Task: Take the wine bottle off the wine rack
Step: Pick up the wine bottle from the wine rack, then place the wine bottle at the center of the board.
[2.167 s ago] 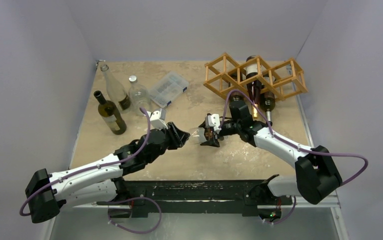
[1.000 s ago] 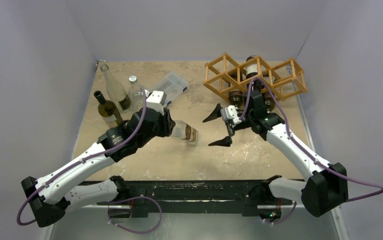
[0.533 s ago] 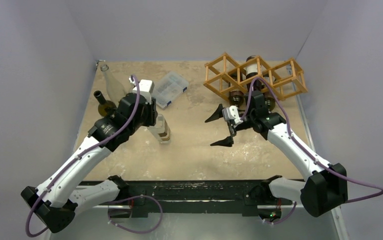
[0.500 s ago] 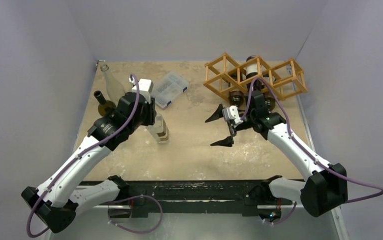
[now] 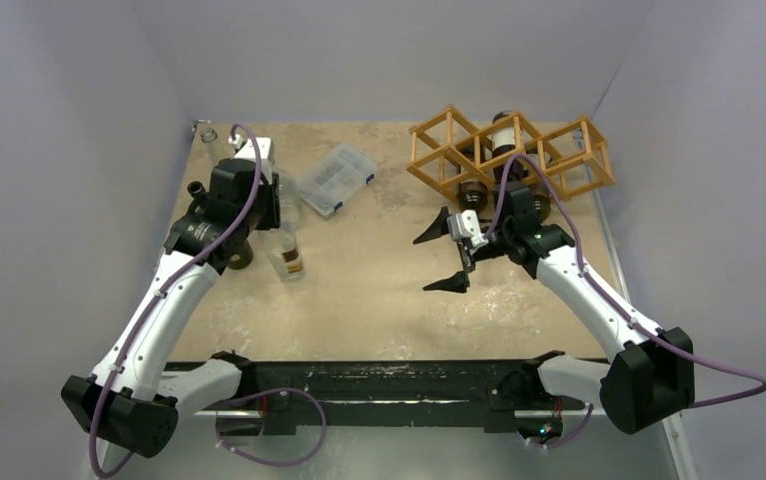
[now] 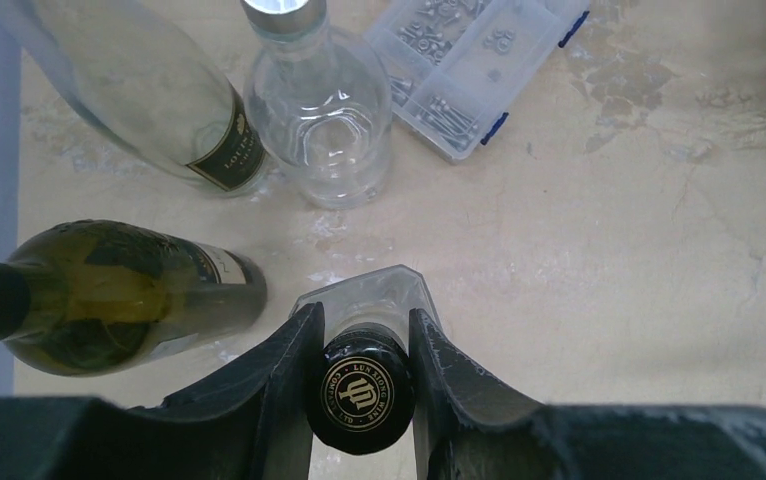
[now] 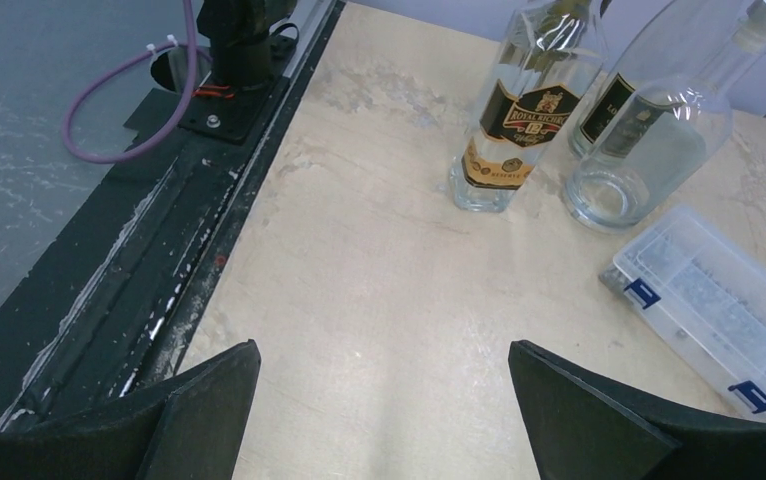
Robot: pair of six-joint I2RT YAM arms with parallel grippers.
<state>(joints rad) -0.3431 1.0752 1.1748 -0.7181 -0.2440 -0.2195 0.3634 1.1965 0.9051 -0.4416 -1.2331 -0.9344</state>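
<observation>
Apparently upright, neck up, wine bottle (image 7: 527, 112) gripped by left pincer (image 6: 362, 330); right pincer (image 7: 381, 350) spread wide.

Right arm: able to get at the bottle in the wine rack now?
Probably yes: the right gripper is open and empty, and the wine bottle in the wine rack lies close behind it, nothing between; it points away, so must turn.

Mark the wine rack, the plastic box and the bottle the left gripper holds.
wine rack (image 5: 479, 132), top view, rod joint between cells.
plastic box (image 5: 337, 178), top view, lid middle.
held bottle (image 6: 359, 393), left wrist view, black cap.
</observation>
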